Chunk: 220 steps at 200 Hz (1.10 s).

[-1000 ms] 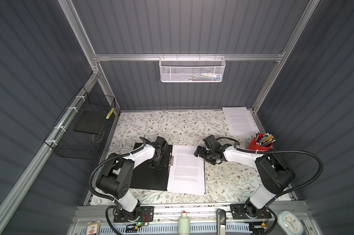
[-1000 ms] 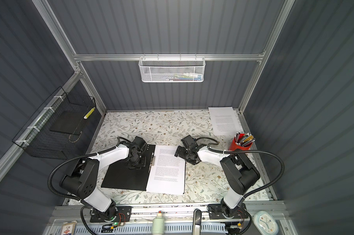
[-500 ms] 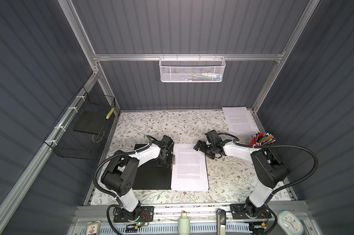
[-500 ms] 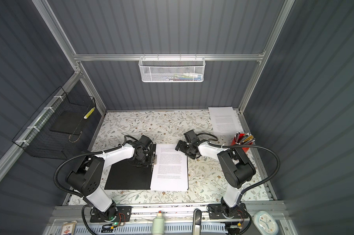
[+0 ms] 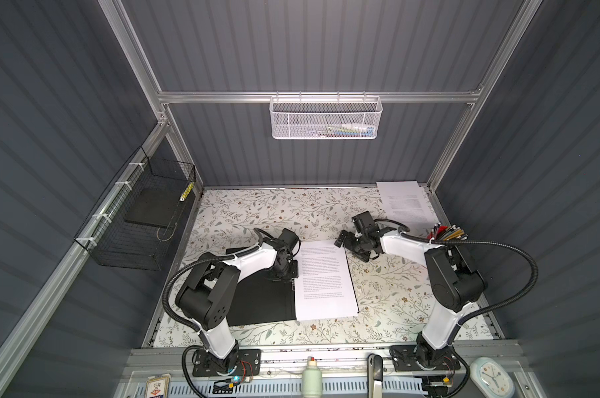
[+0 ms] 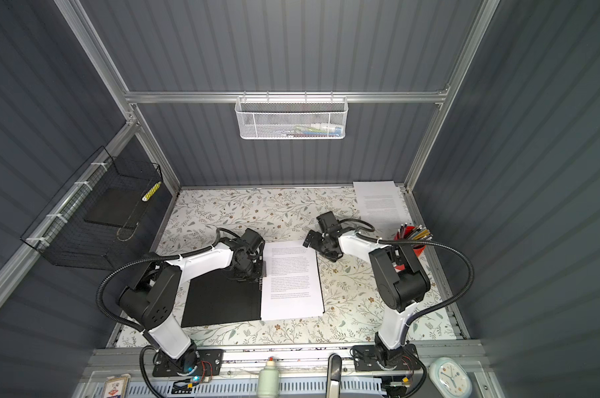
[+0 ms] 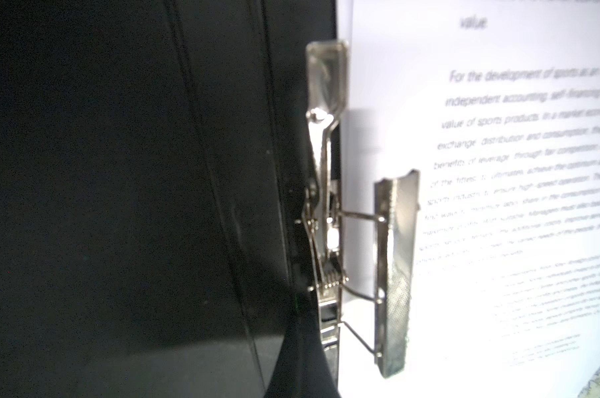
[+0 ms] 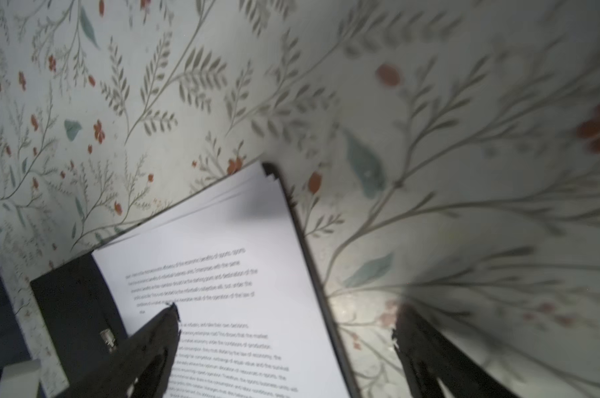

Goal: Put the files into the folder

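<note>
The folder (image 5: 264,299) is found open, black inside, with the files (image 5: 324,279) stacked on its right half. The right gripper (image 8: 285,320) is spread; the left gripper (image 5: 286,272) is shut.

The folder (image 5: 257,299) lies open and flat, black inside up, just 9 o'clock of the table's (image 5: 257,210) middle; the files (image 5: 326,279), white printed sheets, sit stacked on its 3 o'clock half; its metal spine clip (image 7: 393,275) overlaps their margin; further sheets (image 5: 407,203) lie at 1 o'clock.
</note>
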Each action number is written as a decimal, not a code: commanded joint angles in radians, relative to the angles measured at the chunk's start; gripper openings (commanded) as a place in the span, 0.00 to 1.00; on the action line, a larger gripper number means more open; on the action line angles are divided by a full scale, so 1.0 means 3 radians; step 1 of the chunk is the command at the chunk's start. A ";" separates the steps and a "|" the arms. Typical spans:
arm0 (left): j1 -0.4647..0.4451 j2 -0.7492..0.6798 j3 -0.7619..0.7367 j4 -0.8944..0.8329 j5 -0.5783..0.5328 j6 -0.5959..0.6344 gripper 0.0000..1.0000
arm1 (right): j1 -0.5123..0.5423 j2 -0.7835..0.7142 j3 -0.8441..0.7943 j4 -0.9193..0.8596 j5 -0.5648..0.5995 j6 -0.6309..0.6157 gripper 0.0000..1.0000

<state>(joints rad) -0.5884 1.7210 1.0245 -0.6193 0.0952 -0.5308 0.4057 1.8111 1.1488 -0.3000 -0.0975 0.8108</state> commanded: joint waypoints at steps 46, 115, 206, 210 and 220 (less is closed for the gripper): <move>0.0084 -0.0394 0.0443 -0.0375 -0.0123 0.0280 0.65 | -0.0917 0.0687 0.1404 -0.1074 0.0649 -0.0799 0.99; 0.0136 -0.0574 0.0452 -0.0497 -0.0313 0.0282 0.79 | -0.1241 0.1458 0.2236 -0.1271 0.0440 -0.0817 0.99; 0.0162 -0.0552 0.0530 -0.0492 -0.0354 0.0281 0.83 | -0.1366 0.1794 0.2621 -0.1443 0.0028 -0.0579 0.99; 0.0162 -0.0549 0.0530 -0.0492 -0.0353 0.0280 0.83 | -0.1368 0.1814 0.2630 -0.1461 0.0008 -0.0565 0.99; 0.0167 -0.0544 0.0536 -0.0487 -0.0345 0.0286 0.83 | -0.1373 0.1859 0.2685 -0.1524 -0.0055 -0.0541 0.99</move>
<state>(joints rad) -0.5461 1.5578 1.1557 -0.7406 -0.0013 -0.4591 -0.0013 2.3253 1.9236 -0.6998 -0.0551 0.6140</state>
